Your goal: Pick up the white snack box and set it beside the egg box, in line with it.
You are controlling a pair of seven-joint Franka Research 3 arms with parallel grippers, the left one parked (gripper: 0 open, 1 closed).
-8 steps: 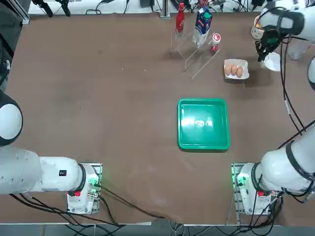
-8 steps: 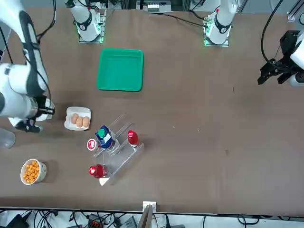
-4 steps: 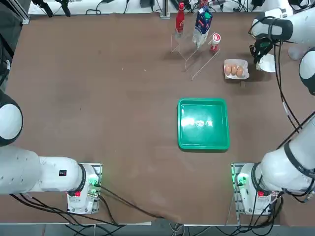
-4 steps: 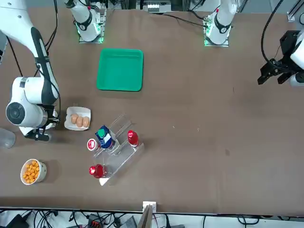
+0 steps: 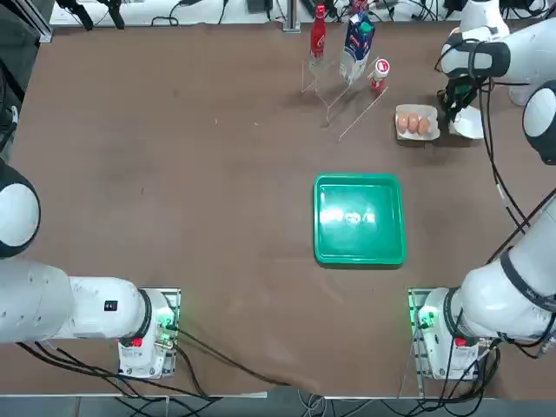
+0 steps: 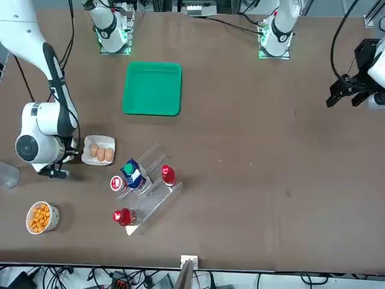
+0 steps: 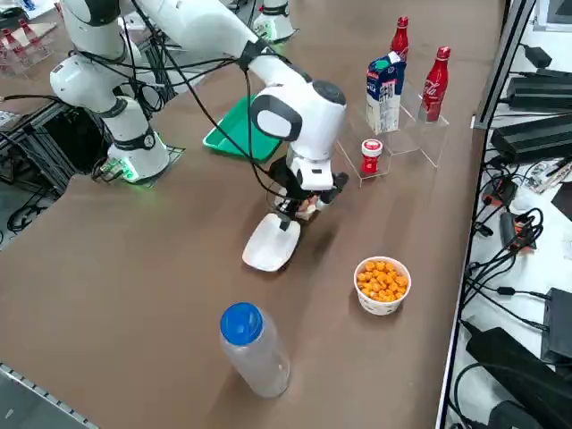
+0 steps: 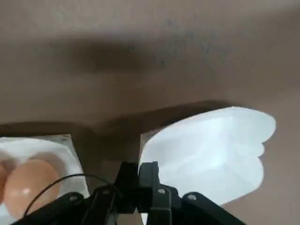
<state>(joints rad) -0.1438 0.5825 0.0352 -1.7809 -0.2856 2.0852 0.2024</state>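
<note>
White and shallow, the snack box (image 7: 272, 246) is located near the egg box (image 5: 417, 110), at its outer side, away from the cup of orange snacks (image 6: 42, 217). A narrow gap is seen between the two boxes. The step in hand is judged to be the final alignment and lowering. For this, the snack box should be moved slowly, kept parallel to the row, and its edges should be compared with those of the egg box before it is released. It should be kept level, because by a hold at only one side it could easily be tilted. The egg box must not be pushed, and the eggs (image 6: 100, 154) should not be touched by the tool (image 8: 138, 168). Whether the snack box is already supported by the worktop (image 5: 217, 217) cannot be told with certainty. The tool is closed, with the near wall of the snack box pinched between its fingers.
</note>
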